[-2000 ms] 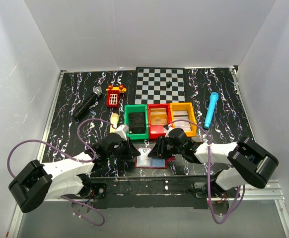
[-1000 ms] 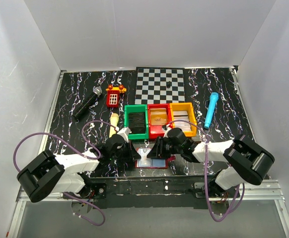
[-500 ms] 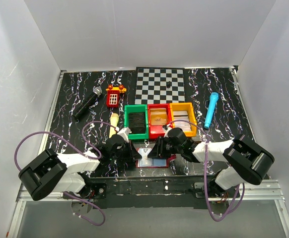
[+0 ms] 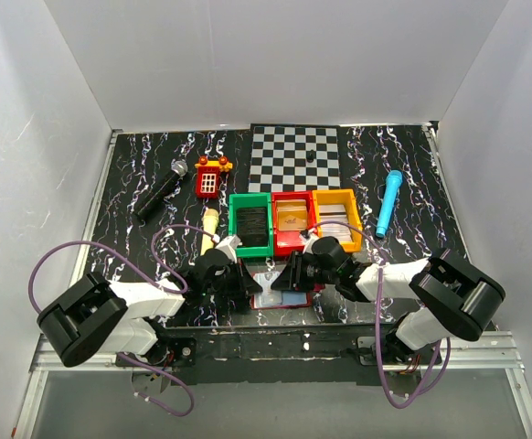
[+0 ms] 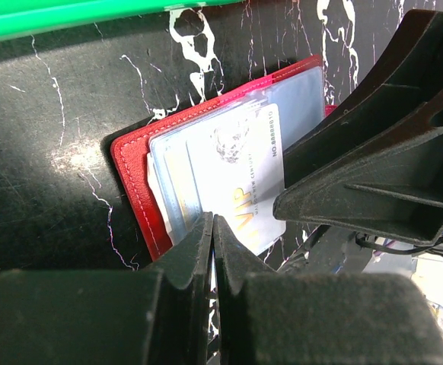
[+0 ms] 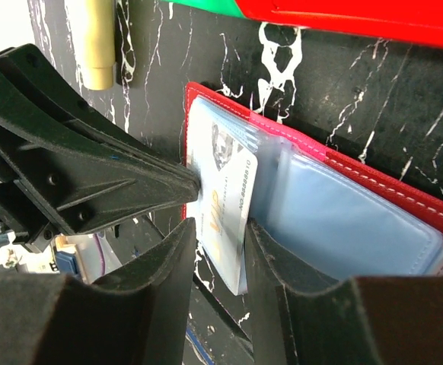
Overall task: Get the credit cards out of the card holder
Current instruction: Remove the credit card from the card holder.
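Observation:
The dark-red card holder (image 4: 281, 295) lies open on the black marbled table near the front edge, its pale bluish sleeves (image 6: 351, 220) facing up. A pale grey credit card (image 6: 223, 182) marked VIP sticks partly out of a sleeve. My right gripper (image 6: 220, 228) has a finger on each side of this card, still part open. My left gripper (image 5: 212, 222) is shut, its tips pressed down on the holder's (image 5: 134, 179) sleeves beside the card (image 5: 237, 171). In the top view the two grippers (image 4: 240, 279) (image 4: 293, 274) meet over the holder.
Green (image 4: 233, 229), red (image 4: 278, 240) and yellow (image 4: 356, 219) bins stand just behind the holder, each with something inside. A cream cylinder (image 4: 210, 222), a microphone (image 4: 161, 190), a red toy phone (image 4: 210, 179), a checkerboard (image 4: 295, 155) and a blue microphone (image 4: 389, 203) lie farther back.
The right jaws have narrowed a little around the card. The left arm's elbow has drifted slightly right; both grippers stay over the holder.

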{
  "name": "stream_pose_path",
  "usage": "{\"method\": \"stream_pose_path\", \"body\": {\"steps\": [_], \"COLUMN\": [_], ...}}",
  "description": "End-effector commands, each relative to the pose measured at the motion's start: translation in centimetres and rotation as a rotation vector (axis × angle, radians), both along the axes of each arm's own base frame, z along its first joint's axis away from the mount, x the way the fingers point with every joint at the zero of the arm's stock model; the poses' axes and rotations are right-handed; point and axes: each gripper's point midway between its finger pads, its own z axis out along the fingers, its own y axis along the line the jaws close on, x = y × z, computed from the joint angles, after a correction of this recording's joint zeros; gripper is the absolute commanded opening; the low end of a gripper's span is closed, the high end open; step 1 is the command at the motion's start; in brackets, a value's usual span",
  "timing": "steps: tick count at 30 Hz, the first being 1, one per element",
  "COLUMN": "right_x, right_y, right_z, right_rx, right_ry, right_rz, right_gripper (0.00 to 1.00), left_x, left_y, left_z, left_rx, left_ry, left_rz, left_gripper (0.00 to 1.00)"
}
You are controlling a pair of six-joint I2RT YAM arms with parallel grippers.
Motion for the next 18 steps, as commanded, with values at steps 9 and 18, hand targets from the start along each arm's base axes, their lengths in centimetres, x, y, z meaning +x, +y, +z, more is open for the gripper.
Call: {"method": "stream_pose_path", "body": {"steps": [9,18], "right_x": [-0.23,-0.35], "right_y": [1.96,2.37], "right_z": [3.50,4.06], "right_rx": [0.154,0.172], "right_ry": [-0.080,-0.089], "right_rz": [0.078,0.105], "right_gripper": [0.36,0.34], "left_x": [-1.45,-1.43], "left_y": [1.76,1.38], "left_z": [-3.08,-3.08], "left_rx": [0.093,0.089], "left_ry": [0.072,0.073], "left_rz": [0.002,-0.018], "left_gripper": [0.00,0.00]}}
